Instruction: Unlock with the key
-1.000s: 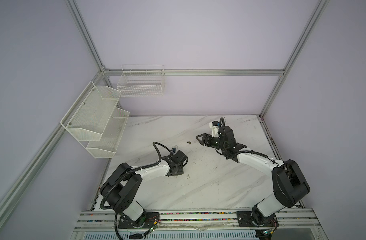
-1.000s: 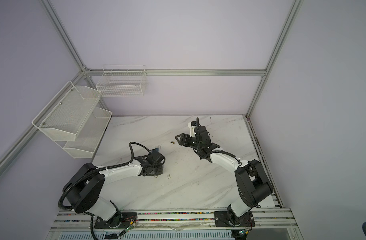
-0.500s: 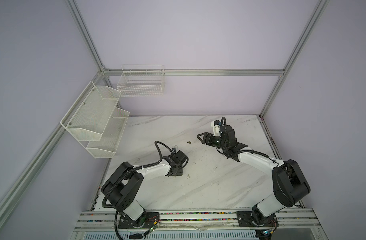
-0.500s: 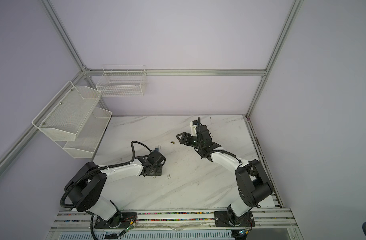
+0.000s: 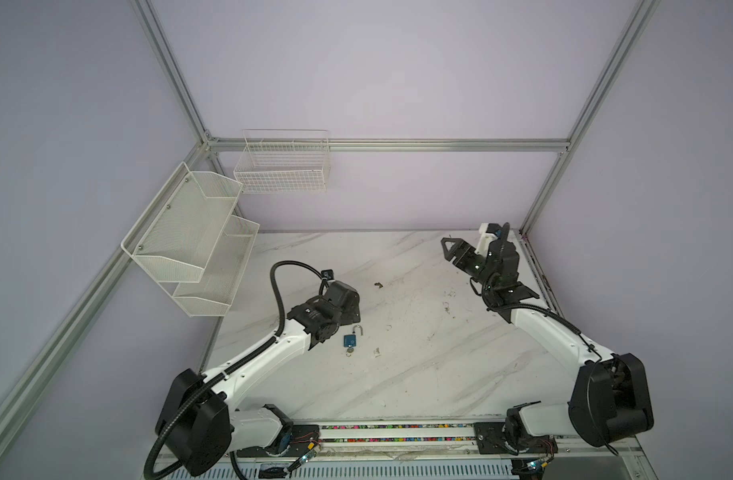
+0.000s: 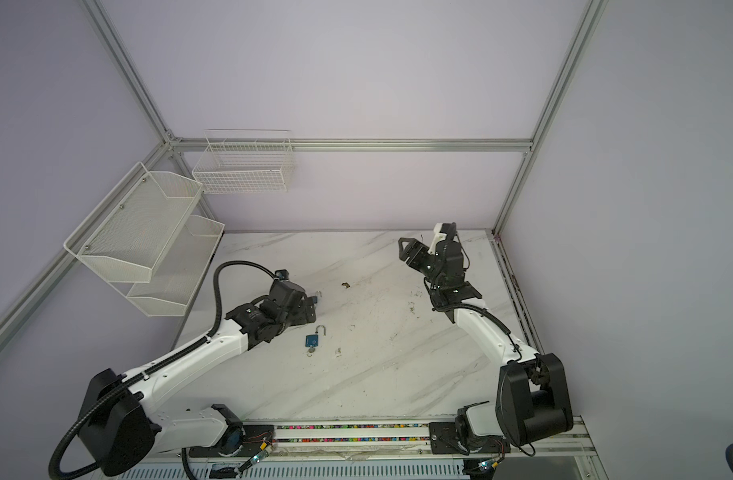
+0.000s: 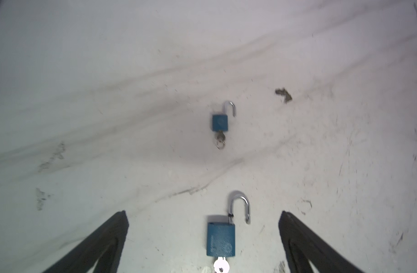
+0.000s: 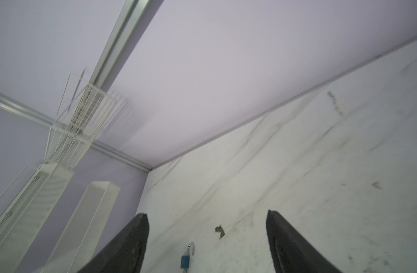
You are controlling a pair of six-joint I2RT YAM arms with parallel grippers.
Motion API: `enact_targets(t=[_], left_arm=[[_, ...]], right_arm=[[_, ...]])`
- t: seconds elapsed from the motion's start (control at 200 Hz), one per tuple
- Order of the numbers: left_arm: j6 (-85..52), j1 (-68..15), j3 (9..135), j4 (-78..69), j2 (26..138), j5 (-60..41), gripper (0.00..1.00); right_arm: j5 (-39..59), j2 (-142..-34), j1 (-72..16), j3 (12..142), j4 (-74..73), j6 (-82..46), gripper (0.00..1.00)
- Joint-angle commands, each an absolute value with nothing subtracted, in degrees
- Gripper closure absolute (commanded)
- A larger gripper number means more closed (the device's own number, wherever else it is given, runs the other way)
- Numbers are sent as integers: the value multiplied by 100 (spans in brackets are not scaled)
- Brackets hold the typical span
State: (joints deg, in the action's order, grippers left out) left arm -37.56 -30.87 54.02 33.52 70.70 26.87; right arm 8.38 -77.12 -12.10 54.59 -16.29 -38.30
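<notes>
A blue padlock (image 7: 221,238) lies flat on the marble table (image 5: 418,374), its shackle swung open and a silver key (image 7: 221,266) in its base. It sits right below my left gripper (image 7: 203,212), which hangs open above it, fingers wide on either side and touching nothing. Both top views show this padlock (image 5: 350,340) beside the left gripper (image 5: 350,311). A second open blue padlock (image 7: 219,122) with a ringed key lies farther out, mostly hidden behind the gripper in a top view (image 6: 317,296). My right gripper (image 5: 450,249) is raised at the back right, open and empty.
A scrap of dark debris (image 5: 378,284) lies mid-table beyond the padlocks. White mesh shelves (image 5: 190,237) hang on the left wall and a wire basket (image 5: 283,166) on the back wall. The arm bases and rail (image 5: 398,428) line the front edge.
My left gripper has opened wide and lifted back, uncovering the padlock on the table. My right gripper has opened further and drawn away toward the back right.
</notes>
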Motion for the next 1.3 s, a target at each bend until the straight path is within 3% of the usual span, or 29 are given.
enact_targets(t=[0.0,0.19,0.33,0.44,0.605,0.69,0.815,0.885,0.995,1.295], left_arm=[[-3510,-2098,5543,3099,6564,3528,0],[-2595,-542,4186,1013,6353,4061,0],[-1576,-276,3174,-1306,6838,3840,0],[-901,-266,2469,-3078,7194,3357,0],[-172,-272,1749,-5294,7849,2729,0],[-302,-241,1902,-4949,7871,2234,0],[-14,-256,1792,-5990,8763,1852,0],[172,-276,1779,-6583,9210,1825,0],[-305,-196,2327,-4982,8932,2098,0],[-201,-148,2127,-5572,9031,1979,0]], right_arm=[[-576,-7448,-764,5148,-1806,-4001,7],[-2271,-7547,-241,4676,-2030,-3319,3],[-3582,-7810,-227,3805,-3409,-2249,3],[-3502,-8470,-229,3337,-4566,-1591,3],[-2096,-9322,-224,2958,-6400,-625,3],[-1592,-9559,-229,2825,-6922,-468,3],[-430,-10098,-242,2423,-8256,116,3],[-561,-10150,-272,2440,-8281,104,3],[-908,-10212,-402,2667,-7933,153,3],[-1066,-10178,-527,2674,-7837,240,3]])
